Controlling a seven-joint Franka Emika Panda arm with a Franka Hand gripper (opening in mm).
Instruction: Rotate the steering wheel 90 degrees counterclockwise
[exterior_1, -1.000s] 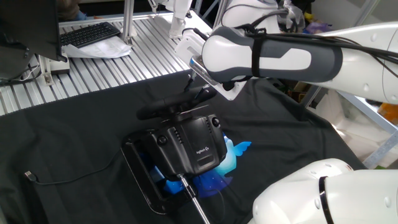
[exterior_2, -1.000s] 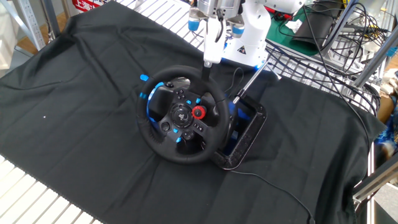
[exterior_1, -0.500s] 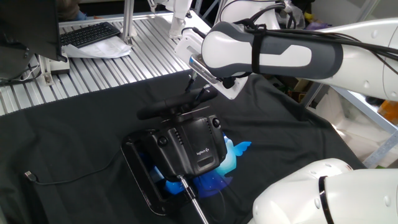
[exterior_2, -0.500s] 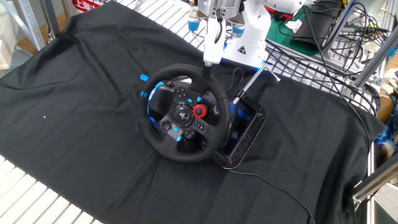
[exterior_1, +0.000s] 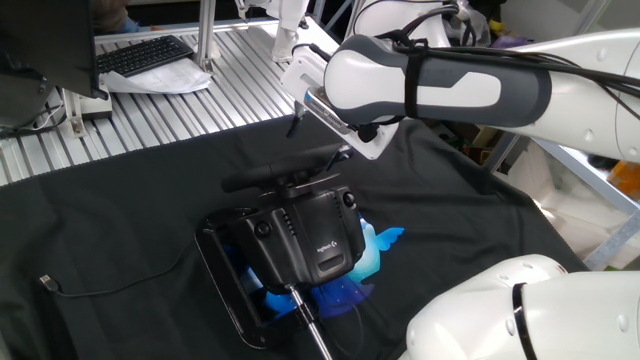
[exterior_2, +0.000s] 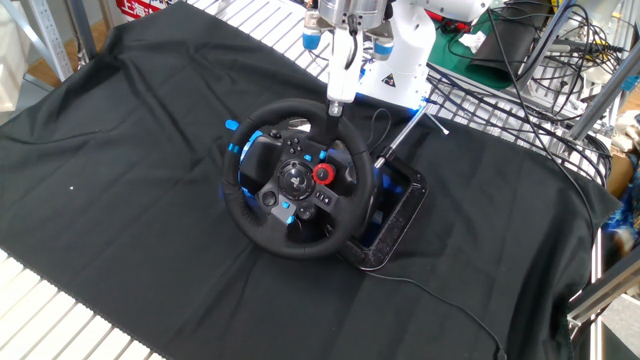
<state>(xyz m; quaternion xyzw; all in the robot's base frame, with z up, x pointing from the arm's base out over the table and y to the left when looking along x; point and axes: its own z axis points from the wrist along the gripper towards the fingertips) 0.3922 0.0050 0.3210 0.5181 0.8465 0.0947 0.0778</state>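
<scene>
Black cloth covers the table, and near the centre of the frame in the other fixed view we see the steering wheel (exterior_2: 292, 180) mounted on its housing (exterior_1: 310, 235), with a flat black frame (exterior_2: 392, 228) at its right. We judge the turn to be partly done: the blue band (exterior_2: 232, 126) on the rim sits at the upper left rather than at the top, yet it looks short of a full quarter turn, so more counterclockwise travel seems left. Our gripper (exterior_2: 338, 103) meets the rim at its upper right edge, fingers pointing down. Whether the jaws pinch the rim or only press against it, we cannot tell.
</scene>
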